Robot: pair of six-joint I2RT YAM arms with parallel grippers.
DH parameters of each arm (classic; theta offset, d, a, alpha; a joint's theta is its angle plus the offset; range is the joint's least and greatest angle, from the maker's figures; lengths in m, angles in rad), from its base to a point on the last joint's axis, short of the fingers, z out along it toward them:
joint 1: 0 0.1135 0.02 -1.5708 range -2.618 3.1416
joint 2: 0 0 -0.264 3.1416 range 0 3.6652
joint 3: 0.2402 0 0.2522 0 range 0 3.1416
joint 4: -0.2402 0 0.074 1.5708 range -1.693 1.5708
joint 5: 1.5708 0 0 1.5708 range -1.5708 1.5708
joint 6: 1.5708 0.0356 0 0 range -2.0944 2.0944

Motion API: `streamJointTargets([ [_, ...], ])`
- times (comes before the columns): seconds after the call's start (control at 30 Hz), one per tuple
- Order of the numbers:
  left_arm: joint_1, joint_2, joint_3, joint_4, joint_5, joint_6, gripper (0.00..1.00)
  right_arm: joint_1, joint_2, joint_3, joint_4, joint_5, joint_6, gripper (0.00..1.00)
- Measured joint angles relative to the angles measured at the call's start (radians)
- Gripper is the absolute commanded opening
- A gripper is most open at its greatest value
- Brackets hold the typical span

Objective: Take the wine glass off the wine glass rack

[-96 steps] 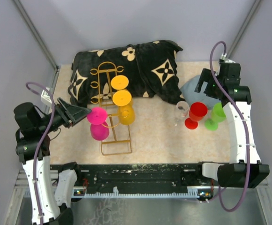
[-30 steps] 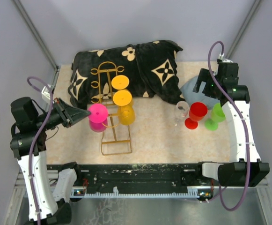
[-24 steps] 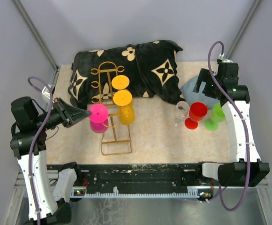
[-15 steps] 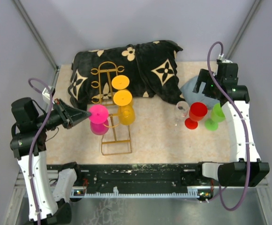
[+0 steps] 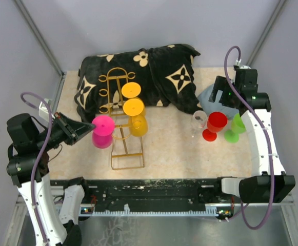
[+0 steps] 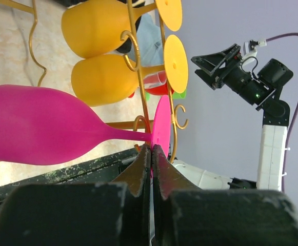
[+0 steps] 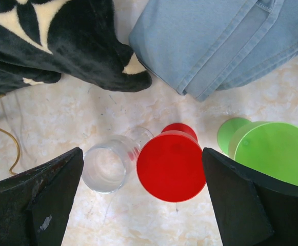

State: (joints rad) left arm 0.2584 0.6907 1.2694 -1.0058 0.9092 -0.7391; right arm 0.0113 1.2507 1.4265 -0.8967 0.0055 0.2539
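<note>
The left gripper is clamped shut on the rim of the round foot of a pink wine glass. Its two dark fingers press flat together, with the thin pink disc pinched between their tips. In the wrist view the glass lies sideways, its bowl out to one side and its stem running across to the foot.

From above, this gripper reaches in from the left. The pink wine glass hangs at the left edge of the gold wire rack, with its foot facing up and the bowl below. The foot sits just beside the left rail and one of the curled hooks. Whether the stem is clear of the wire cannot be told. Two orange glasses hang on the rack, one behind the other along the rails, just to the right of the pink one. The rack stands on the beige table, with its far end over a black cloth with pale flowers.

The right gripper is spread wide with nothing between its fingers. It hovers at the far right of the table, well apart from the rack. Under it stand a red glass, a green glass just beside it on the right, and a clear glass just beside it on the left. A blue denim cloth lies behind them, next to a corner of the black cloth.
</note>
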Motion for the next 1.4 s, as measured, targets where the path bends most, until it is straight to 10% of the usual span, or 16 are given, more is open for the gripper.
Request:
streamJointTargets([
  [1.4, 0.072, -0.008, 0.079, -0.106, -0.161, 0.007, 0.00, 0.002, 0.061, 0.000, 0.025, -0.008, 0.000, 0.98],
])
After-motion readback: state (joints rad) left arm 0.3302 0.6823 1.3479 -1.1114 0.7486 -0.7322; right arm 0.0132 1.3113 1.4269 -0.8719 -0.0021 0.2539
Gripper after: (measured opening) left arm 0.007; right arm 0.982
